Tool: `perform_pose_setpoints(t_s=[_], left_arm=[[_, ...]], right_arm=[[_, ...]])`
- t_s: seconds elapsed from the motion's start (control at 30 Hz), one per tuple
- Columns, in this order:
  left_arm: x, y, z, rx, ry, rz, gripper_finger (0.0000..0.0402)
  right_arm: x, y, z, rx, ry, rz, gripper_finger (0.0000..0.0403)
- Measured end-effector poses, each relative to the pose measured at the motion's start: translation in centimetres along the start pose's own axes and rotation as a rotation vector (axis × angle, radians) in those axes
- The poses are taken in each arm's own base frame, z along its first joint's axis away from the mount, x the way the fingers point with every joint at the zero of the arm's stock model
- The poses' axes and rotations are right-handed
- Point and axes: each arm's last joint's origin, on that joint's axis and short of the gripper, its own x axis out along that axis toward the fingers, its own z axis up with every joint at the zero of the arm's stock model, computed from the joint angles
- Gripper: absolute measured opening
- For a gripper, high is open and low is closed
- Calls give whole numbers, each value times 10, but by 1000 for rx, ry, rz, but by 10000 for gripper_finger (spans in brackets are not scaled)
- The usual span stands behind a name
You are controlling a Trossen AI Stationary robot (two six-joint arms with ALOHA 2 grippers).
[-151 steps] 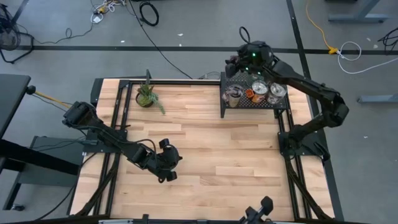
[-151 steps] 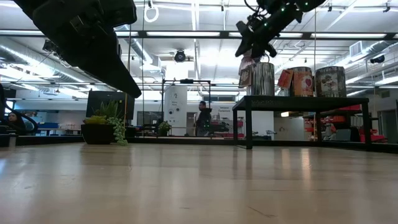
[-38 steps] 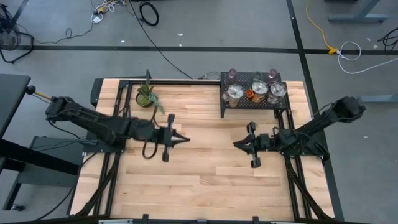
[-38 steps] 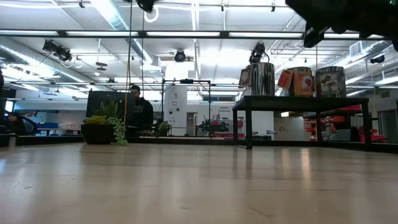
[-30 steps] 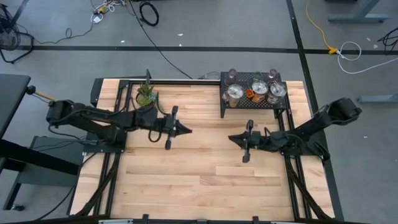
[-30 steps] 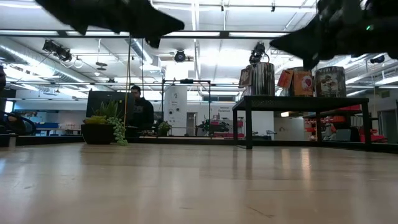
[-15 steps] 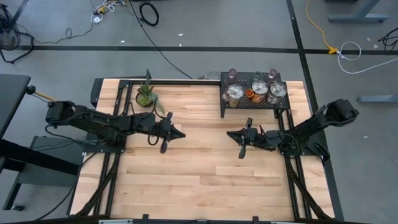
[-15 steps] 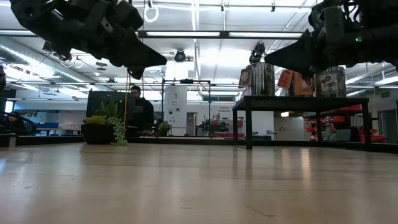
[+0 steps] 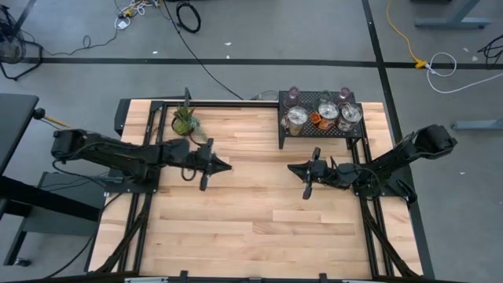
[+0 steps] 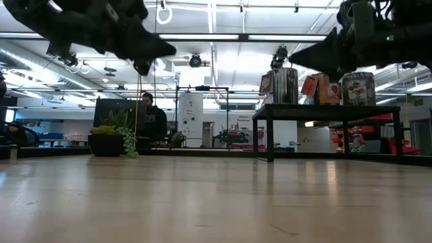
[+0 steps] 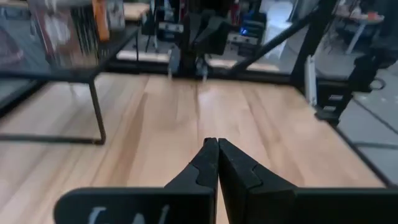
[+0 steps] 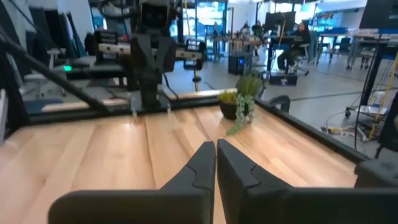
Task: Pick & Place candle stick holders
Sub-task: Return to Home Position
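High view: candle stick holders on black shelf, left jaws and right jaws both closed, empty

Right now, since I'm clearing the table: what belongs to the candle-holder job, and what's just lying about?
Job: holders on the shelf; left gripper and right gripper, both shut, above the table.
Lying about: plant, on the table.

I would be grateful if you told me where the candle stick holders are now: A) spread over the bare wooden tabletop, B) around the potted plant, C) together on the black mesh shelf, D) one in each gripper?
C: the high view shows the candle stick holders grouped on the black mesh shelf, while the left gripper and the right gripper are both shut and hold nothing.
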Motion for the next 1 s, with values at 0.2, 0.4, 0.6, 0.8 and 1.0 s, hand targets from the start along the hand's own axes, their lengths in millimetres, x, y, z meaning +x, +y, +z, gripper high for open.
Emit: perform_pose_setpoints(t_s=[0.2,0.4,0.6,0.8,1.0], left_arm=[[-33,-6,31,17,-192,-21,14],[-72,-14,55,33,-393,-56,14],[-109,-18,70,45,-566,-77,14],[-141,-21,77,55,-707,-90,14],[-166,-23,79,64,-818,-101,14]], right_arm=[[-13,-8,25,51,-81,-2,18],[-35,-21,39,127,-203,10,18],[-61,-37,21,162,-255,11,18],[-68,-43,14,121,-179,-17,18],[-77,-48,19,140,-209,-16,18]])
